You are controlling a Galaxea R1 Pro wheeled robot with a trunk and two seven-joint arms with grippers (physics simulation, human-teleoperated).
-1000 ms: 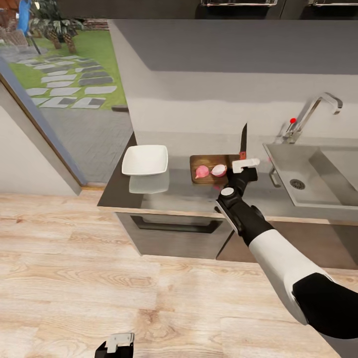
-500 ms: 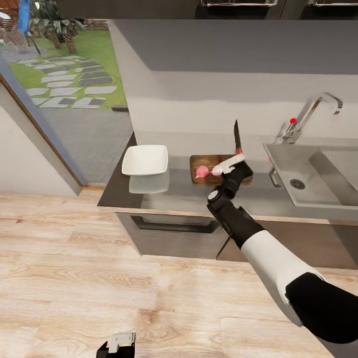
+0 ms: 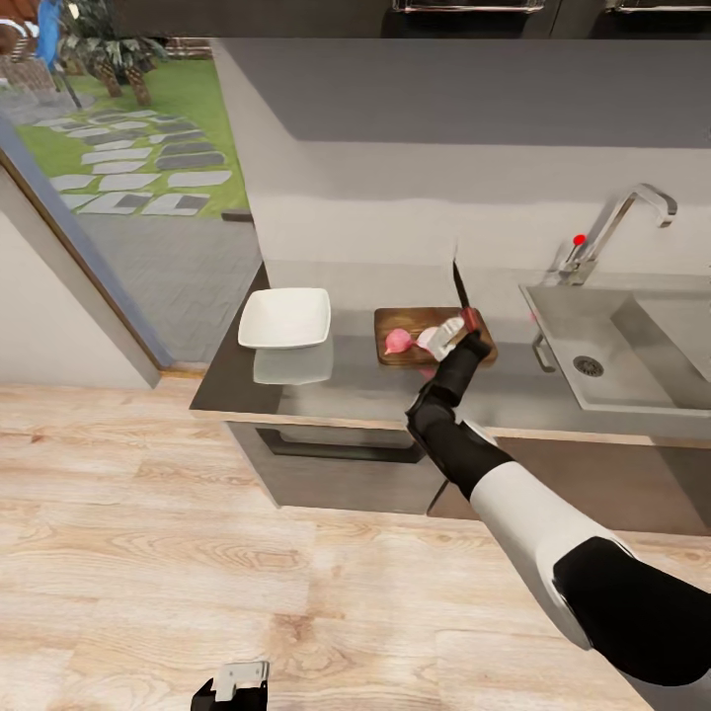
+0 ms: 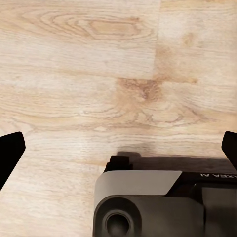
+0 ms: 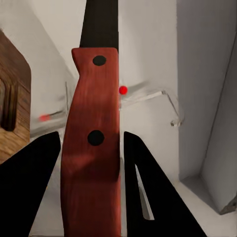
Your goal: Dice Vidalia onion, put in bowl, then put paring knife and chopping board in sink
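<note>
Pinkish-red, the Vidalia onion [image 3: 399, 341] lies in two halves on the chopping board [image 3: 407, 322]: one half sits just to the left of the right gripper [image 3: 452, 334], and the other, paler half [image 3: 429, 339] lies right against the gripper's near side, partly covered by it. The right gripper is clamped on the paring knife [image 3: 460, 289], whose dark blade rises from the fingers and leans slightly left over the board's far right part, the tip against the grey wall. In the right wrist view the red handle [image 5: 92, 148] with its two dark rivets runs between the two black fingers [image 5: 148, 187], which press close on either side of it, and the black blade [image 5: 100, 22] goes on beyond them; a piece of the board with its slot hole [image 5: 11, 106] shows at the edge.

The board rests on the grey countertop [image 3: 365, 390], under and just ahead of the gripper. Well to the gripper's left stands the white bowl [image 3: 286, 318], on the same countertop. To its right is the sink [image 3: 632, 346], with the round drain [image 3: 588, 366] and the metal tap [image 3: 617, 225] carrying a small red knob [image 3: 579, 239].

The left gripper [image 3: 235, 681] hangs low over the wooden floor [image 3: 197, 553], far from the counter; in the left wrist view its dark fingertips [image 4: 11, 153] stand wide apart with nothing between them.
</note>
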